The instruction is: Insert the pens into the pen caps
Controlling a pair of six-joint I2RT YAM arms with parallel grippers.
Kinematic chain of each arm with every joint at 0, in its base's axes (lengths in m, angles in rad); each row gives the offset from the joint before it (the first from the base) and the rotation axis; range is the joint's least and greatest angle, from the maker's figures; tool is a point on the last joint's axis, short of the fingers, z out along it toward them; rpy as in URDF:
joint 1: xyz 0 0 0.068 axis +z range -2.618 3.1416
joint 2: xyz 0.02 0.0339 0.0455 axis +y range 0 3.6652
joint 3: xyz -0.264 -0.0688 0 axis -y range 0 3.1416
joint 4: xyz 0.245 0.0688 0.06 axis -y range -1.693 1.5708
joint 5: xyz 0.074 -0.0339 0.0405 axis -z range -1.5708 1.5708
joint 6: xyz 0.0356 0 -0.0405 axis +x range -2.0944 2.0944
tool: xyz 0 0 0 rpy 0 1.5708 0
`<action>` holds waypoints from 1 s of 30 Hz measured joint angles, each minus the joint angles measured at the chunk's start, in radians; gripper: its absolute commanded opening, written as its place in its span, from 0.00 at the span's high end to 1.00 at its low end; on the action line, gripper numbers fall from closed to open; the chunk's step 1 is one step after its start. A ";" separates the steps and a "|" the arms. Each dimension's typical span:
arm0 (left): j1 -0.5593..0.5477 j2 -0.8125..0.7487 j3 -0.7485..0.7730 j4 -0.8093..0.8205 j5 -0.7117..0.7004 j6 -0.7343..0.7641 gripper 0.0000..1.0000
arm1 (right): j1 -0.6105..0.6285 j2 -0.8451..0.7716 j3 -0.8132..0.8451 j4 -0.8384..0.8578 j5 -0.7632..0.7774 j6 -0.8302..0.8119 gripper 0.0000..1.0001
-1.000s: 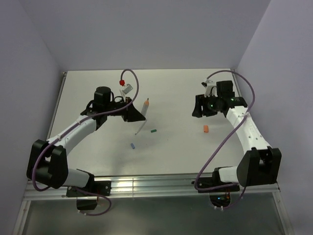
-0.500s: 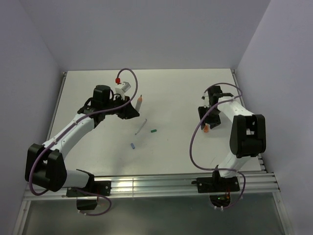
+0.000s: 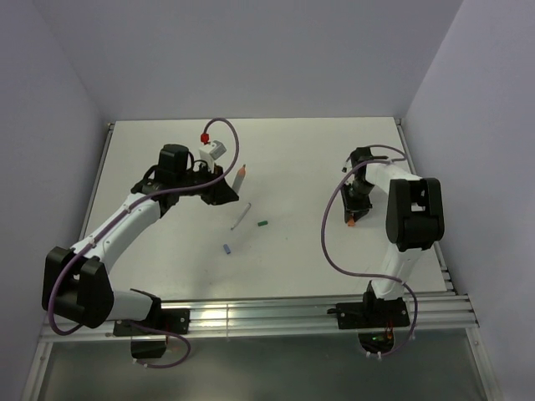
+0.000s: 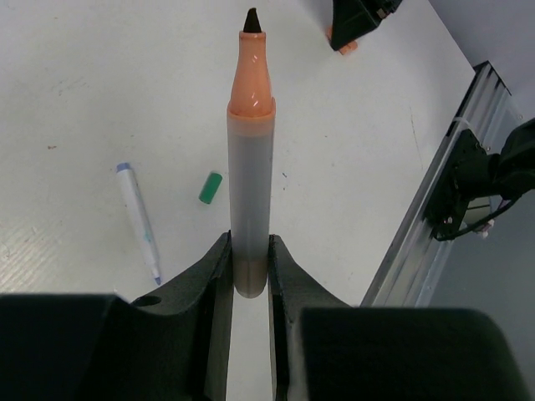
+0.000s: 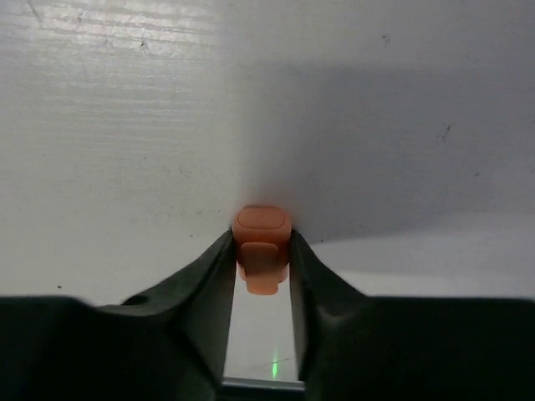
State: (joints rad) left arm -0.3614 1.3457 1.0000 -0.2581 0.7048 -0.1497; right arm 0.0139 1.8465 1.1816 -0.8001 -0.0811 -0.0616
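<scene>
My left gripper [image 4: 250, 263] is shut on the thick greyish translucent pen [image 4: 250, 184], whose orange end and dark tip point away from me; in the top view the pen [image 3: 240, 176] is held above the table. A thin whitish pen [image 3: 241, 218] lies on the table, also in the left wrist view [image 4: 139, 221]. A dark green cap [image 3: 262, 224] lies beside it, and shows in the left wrist view [image 4: 210, 187]. A blue cap [image 3: 226, 248] lies nearer. My right gripper [image 5: 262, 255] is shut on an orange cap [image 5: 262, 242] that rests on the table [image 3: 352, 221].
The white table [image 3: 301, 159] has a metal rail [image 3: 276, 313] along its near edge. Purple cables [image 3: 230, 134] loop over both arms. Lilac walls stand at the back and sides.
My right arm has swung in and down over the orange cap and shut on it. My left gripper has shifted the thick pen a little and turned it slightly.
</scene>
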 measured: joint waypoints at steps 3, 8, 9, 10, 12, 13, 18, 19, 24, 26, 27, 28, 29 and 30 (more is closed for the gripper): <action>0.000 0.000 0.000 -0.010 0.039 0.023 1.00 | -0.002 0.000 0.003 0.001 -0.010 0.005 1.00; 0.000 0.000 0.002 -0.045 0.185 0.066 1.00 | -0.002 -0.007 0.051 -0.003 -0.154 -0.008 1.00; 0.000 -0.001 0.002 -0.050 0.218 0.071 1.00 | -0.002 -0.016 0.081 -0.007 -0.206 -0.010 1.00; 0.000 -0.002 0.003 -0.054 0.266 0.075 1.00 | -0.002 -0.030 0.117 -0.006 -0.262 -0.006 1.00; -0.003 -0.008 0.003 -0.048 0.321 0.063 1.00 | -0.002 -0.073 0.203 0.009 -0.362 0.024 1.00; -0.005 -0.015 0.003 -0.037 0.343 0.049 1.00 | -0.001 -0.107 0.249 0.037 -0.413 0.056 1.00; -0.020 -0.064 0.003 0.057 0.362 -0.065 1.00 | 0.035 -0.340 0.346 0.259 -0.533 0.295 1.00; -0.024 -0.071 0.003 0.070 0.343 -0.086 1.00 | 0.056 -0.393 0.346 0.301 -0.533 0.346 1.00; -0.056 -0.049 0.039 0.088 0.203 -0.163 1.00 | 0.192 -0.510 0.336 0.426 -0.474 0.524 1.00; -0.087 -0.005 0.095 0.069 0.157 -0.172 1.00 | 0.247 -0.507 0.314 0.456 -0.451 0.572 1.00; -0.109 0.021 0.125 0.067 0.140 -0.178 1.00 | 0.266 -0.501 0.292 0.467 -0.439 0.591 1.00; -0.126 0.039 0.142 0.070 0.132 -0.182 1.00 | 0.280 -0.499 0.260 0.481 -0.431 0.610 1.00; -0.145 0.054 0.150 0.078 0.125 -0.187 1.00 | 0.290 -0.496 0.228 0.489 -0.427 0.627 1.00; -0.160 0.058 0.150 0.081 0.118 -0.190 1.00 | 0.296 -0.496 0.195 0.498 -0.429 0.642 1.00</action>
State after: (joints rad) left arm -0.5213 1.4040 1.1500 -0.1772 0.8230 -0.3393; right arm 0.3103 1.3510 1.3762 -0.3023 -0.5102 0.5808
